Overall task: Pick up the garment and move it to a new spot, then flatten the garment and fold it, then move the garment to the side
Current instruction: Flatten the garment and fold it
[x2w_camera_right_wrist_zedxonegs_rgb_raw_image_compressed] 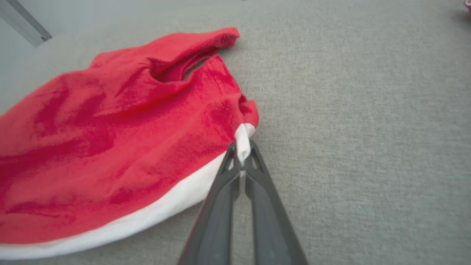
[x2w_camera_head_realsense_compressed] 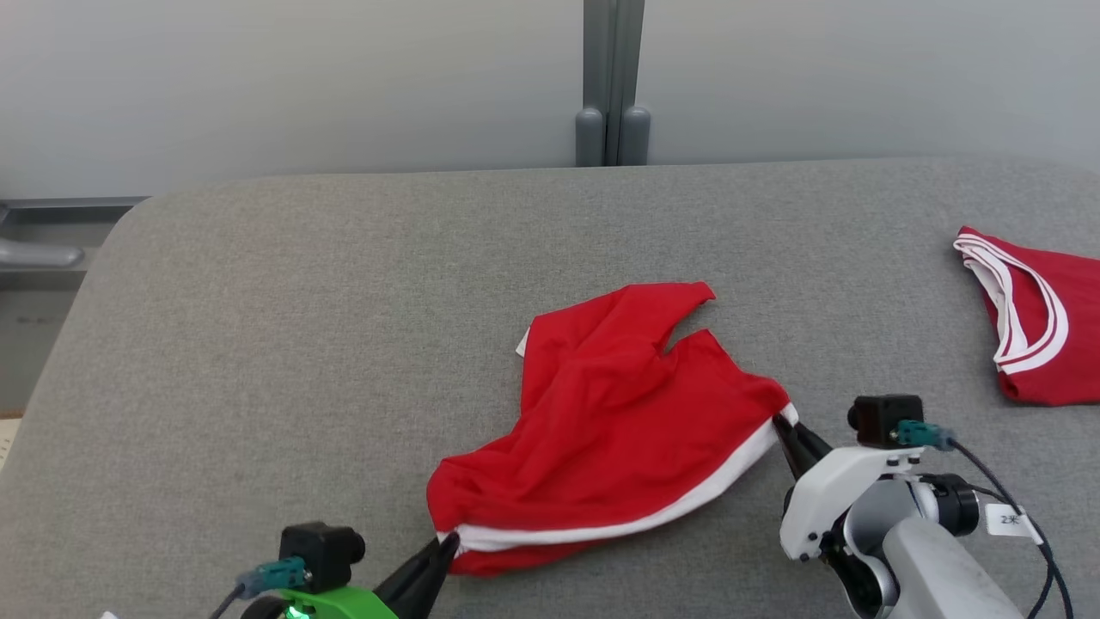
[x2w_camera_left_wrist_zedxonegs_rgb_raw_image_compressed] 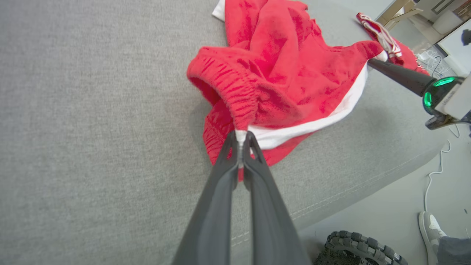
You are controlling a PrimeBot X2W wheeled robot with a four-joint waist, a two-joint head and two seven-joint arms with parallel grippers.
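The garment (x2w_camera_head_realsense_compressed: 610, 421) is red with a white band along one edge and lies rumpled on the grey padded table (x2w_camera_head_realsense_compressed: 344, 327). My left gripper (x2w_camera_head_realsense_compressed: 447, 543) is shut on the band's near-left corner; in the left wrist view its tips (x2w_camera_left_wrist_zedxonegs_rgb_raw_image_compressed: 241, 138) pinch white cloth of the garment (x2w_camera_left_wrist_zedxonegs_rgb_raw_image_compressed: 287, 73). My right gripper (x2w_camera_head_realsense_compressed: 780, 421) is shut on the band's right corner, and in the right wrist view the white edge stands between its tips (x2w_camera_right_wrist_zedxonegs_rgb_raw_image_compressed: 243, 151), with the garment (x2w_camera_right_wrist_zedxonegs_rgb_raw_image_compressed: 110, 147) spreading to the left.
A second red garment (x2w_camera_head_realsense_compressed: 1040, 327) with white stripes lies at the table's right edge. A grey post (x2w_camera_head_realsense_compressed: 612, 82) stands behind the table. Below the table's front edge are a black wheel (x2w_camera_left_wrist_zedxonegs_rgb_raw_image_compressed: 364, 250), cables and a person's shoe (x2w_camera_left_wrist_zedxonegs_rgb_raw_image_compressed: 432, 228).
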